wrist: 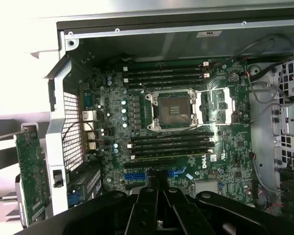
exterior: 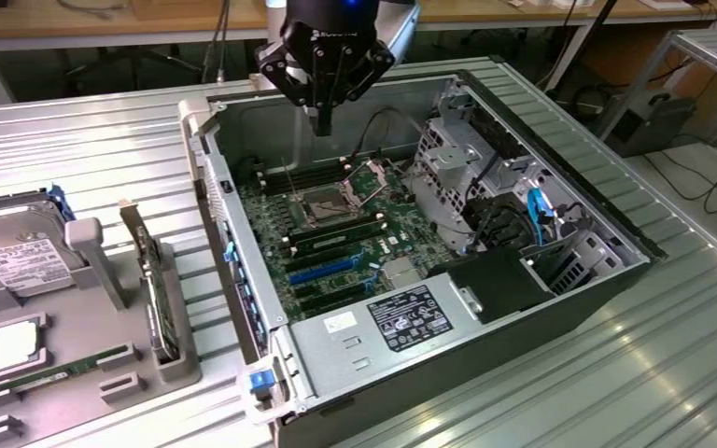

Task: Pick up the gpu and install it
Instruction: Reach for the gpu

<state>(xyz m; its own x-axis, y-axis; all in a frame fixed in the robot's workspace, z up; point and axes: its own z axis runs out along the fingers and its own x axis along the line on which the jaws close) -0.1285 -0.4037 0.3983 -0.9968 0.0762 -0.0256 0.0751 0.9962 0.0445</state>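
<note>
- Beyond the table (exterior: pixel 85 140), the room is a workshop. Wooden tops (exterior: pixel 109 14) run along the back, cables (exterior: pixel 708 191) trail on the floor, and a dark box (exterior: pixel 652 117) stands at the exterior view's right.
- Everything of the job rests on that ribbed metal table. Its slats look slick, so I judge that a sideways push could shift whatever stands on it.
- An open case (exterior: pixel 545 327) lies on its side with the board (exterior: pixel 333 233) facing up. The blue slots (exterior: pixel 321 273) on it are bare.
- Just beside the case, at the exterior view's left, sits a grey holder (exterior: pixel 175 364). It carries a hard drive (exterior: pixel 16 266) and a memory stick (exterior: pixel 53 371).
- The gpu (exterior: pixel 156 289) stands on edge in the holder's slot nearest the case. It is untouched and well apart from the pincer (exterior: pixel 322 119).
- The pincer hangs above the far end of the board, its fingers drawn together with nothing between them.
- To pick up well, I judge the jaws should open, square themselves across the card's thin top edge and grip firmly. A lift straight up should keep the gpu from binding in its slot or dragging the holder along.
</note>
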